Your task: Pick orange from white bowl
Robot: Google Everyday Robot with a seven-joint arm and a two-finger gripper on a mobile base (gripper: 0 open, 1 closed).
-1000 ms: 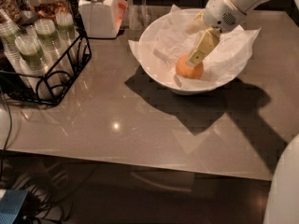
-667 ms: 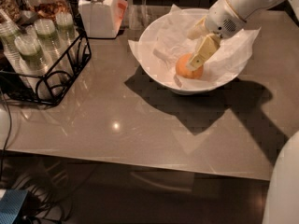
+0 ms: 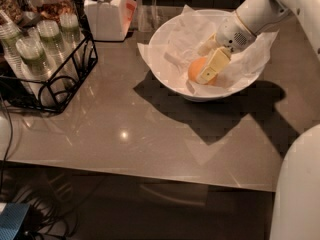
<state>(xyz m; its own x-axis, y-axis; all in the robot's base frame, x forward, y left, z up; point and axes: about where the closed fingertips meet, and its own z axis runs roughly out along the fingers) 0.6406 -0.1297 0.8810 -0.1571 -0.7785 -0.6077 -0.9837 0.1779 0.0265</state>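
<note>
Grey counter; tool inside white bowl at small round orange.

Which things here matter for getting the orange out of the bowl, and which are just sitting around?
Job: orange; white bowl with paper lining; claw, down in the bowl at the orange.
Lying about: white lidded jar; wire rack of cups.

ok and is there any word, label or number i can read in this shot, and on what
None can be read.
Red packet behind the white jar: any print is too blurred to read.
Cups in the wire rack: no legible label.
Pincer, down in the white bowl at the orange: no marking shows.
</note>
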